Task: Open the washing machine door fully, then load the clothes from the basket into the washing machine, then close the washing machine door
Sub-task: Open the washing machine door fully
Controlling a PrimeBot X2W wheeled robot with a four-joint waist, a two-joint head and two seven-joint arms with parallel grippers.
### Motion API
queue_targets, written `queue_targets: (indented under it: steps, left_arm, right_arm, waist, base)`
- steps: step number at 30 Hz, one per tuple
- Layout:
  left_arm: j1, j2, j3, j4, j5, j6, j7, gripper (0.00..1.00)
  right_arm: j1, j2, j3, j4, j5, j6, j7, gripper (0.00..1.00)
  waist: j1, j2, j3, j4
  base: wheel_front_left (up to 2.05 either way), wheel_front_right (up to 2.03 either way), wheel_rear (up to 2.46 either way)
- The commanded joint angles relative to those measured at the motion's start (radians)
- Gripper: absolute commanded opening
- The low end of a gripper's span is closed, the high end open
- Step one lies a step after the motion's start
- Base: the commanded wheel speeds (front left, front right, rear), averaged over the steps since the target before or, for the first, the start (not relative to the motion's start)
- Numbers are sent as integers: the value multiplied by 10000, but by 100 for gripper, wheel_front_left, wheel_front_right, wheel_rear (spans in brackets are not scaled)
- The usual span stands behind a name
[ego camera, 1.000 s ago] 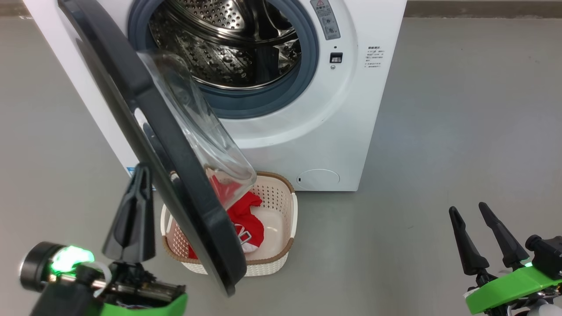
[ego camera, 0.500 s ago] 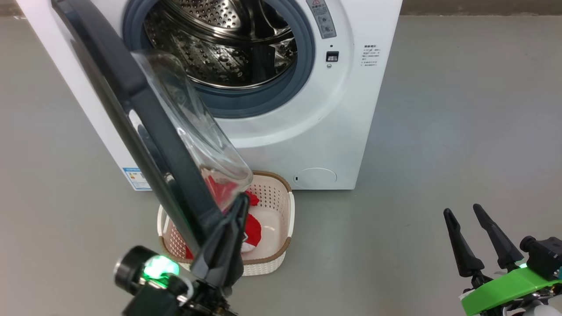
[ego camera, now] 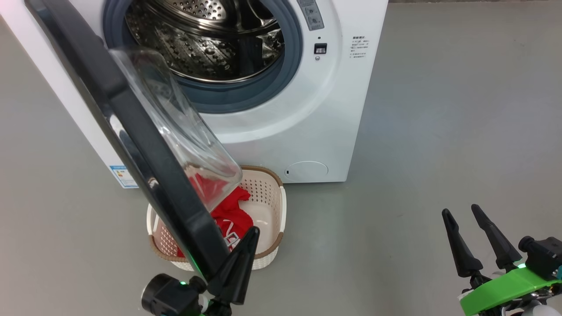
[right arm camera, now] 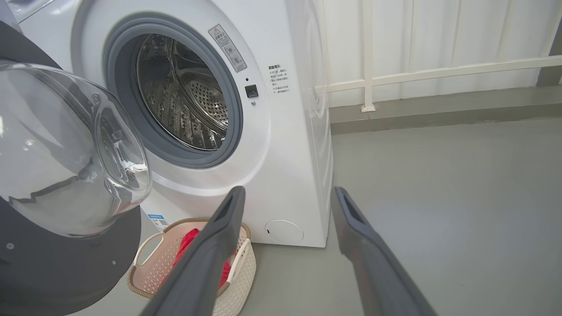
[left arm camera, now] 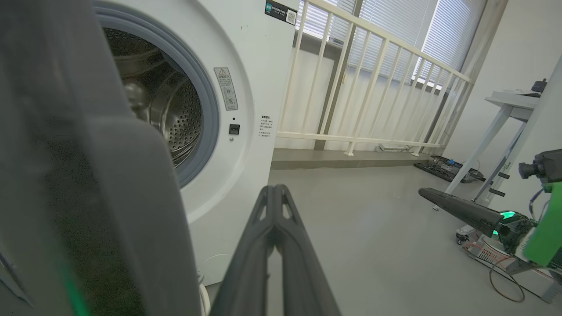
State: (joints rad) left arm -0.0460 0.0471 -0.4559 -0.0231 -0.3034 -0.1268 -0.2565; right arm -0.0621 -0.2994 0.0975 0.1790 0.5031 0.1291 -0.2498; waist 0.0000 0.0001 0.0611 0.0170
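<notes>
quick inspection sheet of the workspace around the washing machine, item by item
surface: smooth grey floor
job's things: washing machine with no clothes in the visible part of its drum; washing machine door open, hanging over the basket; red clothes lie in the basket
clutter: dark objects on the floor by the railing, too small to tell
grippers: left gripper shut and empty beside the door's lower edge, contact cannot tell; right gripper open and empty, off to the right
cables: thin cable looped on the floor
surroundings: white railing, window blinds, white table
</notes>
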Motion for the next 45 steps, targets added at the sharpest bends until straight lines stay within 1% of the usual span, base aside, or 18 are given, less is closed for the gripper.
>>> queue_targets:
  steps: [1,6,14,31,40,45]
  left_arm:
    - [-429,31,327,3,-162,57,-53,0]
    - [-600,31,418,471,-377,135,-53,0]
    - [-744,31,615,798,-560,252,-53,0]
    - [-519,31,1172,799,-347,276,-53,0]
    - [-374,31,1616,749,-283,291,-53,0]
    - [-305,31,1892,639,-280,374,-53,0]
  right_arm:
    - [-319,-164,203,-212,43,16,-120,100]
    - [-355,-142,157,-214,35,16,-120,100]
    - [-346,-102,82,-195,38,16,-120,100]
    - [-318,-62,114,-164,42,16,-120,100]
    - [-307,-90,120,-167,62,16,-120,100]
    - [-325,-111,119,-189,54,16,-120,100]
  waist:
    - [0,-1,66,-40]
    - [0,-1,142,-48]
    - [0,-1,167,74]
    - [0,-1,170,1191]
    - [0,-1,243,1649]
    - [0,-1,347,1887]
  base:
    - [0,0,0]
    - [0,0,0]
    - [0,0,0]
    - [0,0,0]
    - [0,0,0]
    - [0,0,0]
